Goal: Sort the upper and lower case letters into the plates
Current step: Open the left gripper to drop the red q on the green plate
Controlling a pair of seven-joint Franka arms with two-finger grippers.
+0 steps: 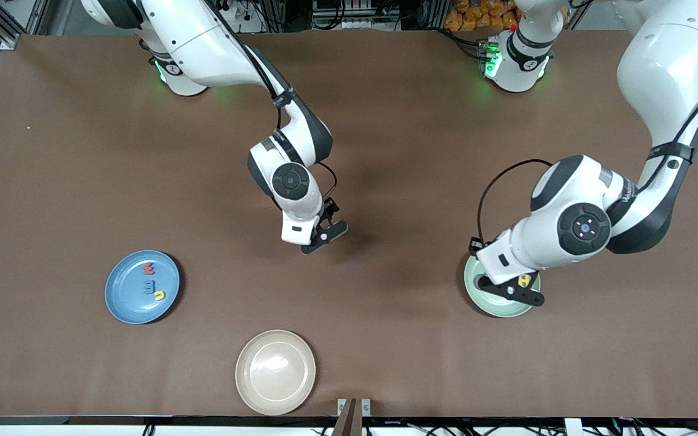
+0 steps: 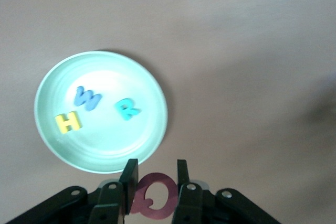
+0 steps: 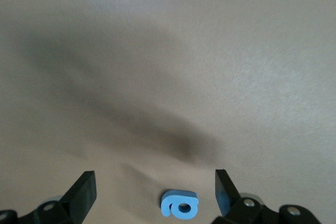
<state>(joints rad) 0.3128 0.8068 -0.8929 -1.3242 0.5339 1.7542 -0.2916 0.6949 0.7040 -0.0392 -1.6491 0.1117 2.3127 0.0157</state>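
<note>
Right now the biggest risk is hanging over the round pale mint green plate [image 1: 502, 306] at the left arm's end of the table: the left gripper [image 2: 154, 184] is pinching a flat dark red foam Q [image 2: 153, 196] by its edges between narrow fingers, well above the plate's rim. Released there, the letter may be landing on the rim or sliding out onto the brown tabletop [image 1: 385, 121].

Next, the right gripper [image 3: 156, 192] is hovering over the middle of the table with fingers spread wide and nothing held, straddling a small light blue foam a [image 3: 179, 205] lying flat on the table. Closing off-centre could be nudging it away instead of catching it.

Inside the mint plate a blue W [image 2: 87, 98], a teal R [image 2: 126, 108] and a yellow H [image 2: 68, 122] are lying flat. Toward the right arm's end, the round blue plate [image 1: 126, 303] is holding three tiny letters, red, blue and yellow. Nearest the front camera, a beige cream plate [image 1: 275, 372] is sitting empty.
</note>
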